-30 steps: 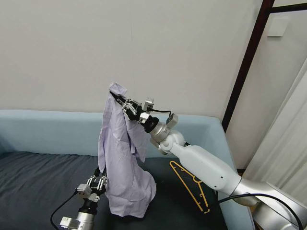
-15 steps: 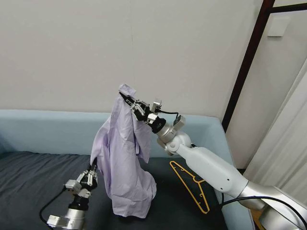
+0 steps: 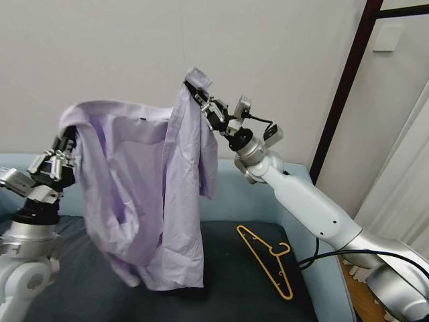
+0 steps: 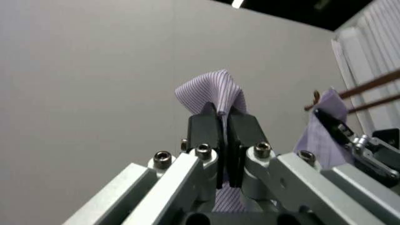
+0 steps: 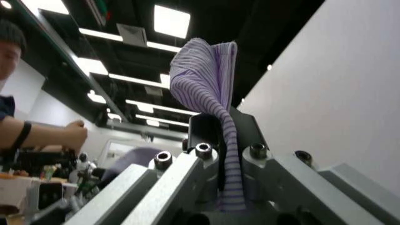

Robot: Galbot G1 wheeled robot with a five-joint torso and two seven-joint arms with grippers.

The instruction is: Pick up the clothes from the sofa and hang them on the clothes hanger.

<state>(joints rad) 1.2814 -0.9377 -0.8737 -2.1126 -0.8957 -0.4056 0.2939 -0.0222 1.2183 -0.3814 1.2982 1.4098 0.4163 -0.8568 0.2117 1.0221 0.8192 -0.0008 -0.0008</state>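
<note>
Both arms have gone up and apart over the last second: left gripper point(image 3: 67, 142) swung from low by the sofa point(image 3: 281, 176) seat to high at far left; right gripper point(image 3: 201, 97) climbed too. Shirt point(image 3: 144, 201) now hangs spread open between them, above the seat; both sets of fingers point(image 4: 203, 131) pinched tight on fabric. Hanger point(image 3: 267, 258) lies on the seat, untouched; pickup looks done, hanging not begun.

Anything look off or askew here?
Nothing damaged. The shirt hangs lopsided: right hand pinches one fold high, left hand pinches another lower, the rest sagging bunched toward the sofa. The yellow hanger lies flat on the seat.
</note>
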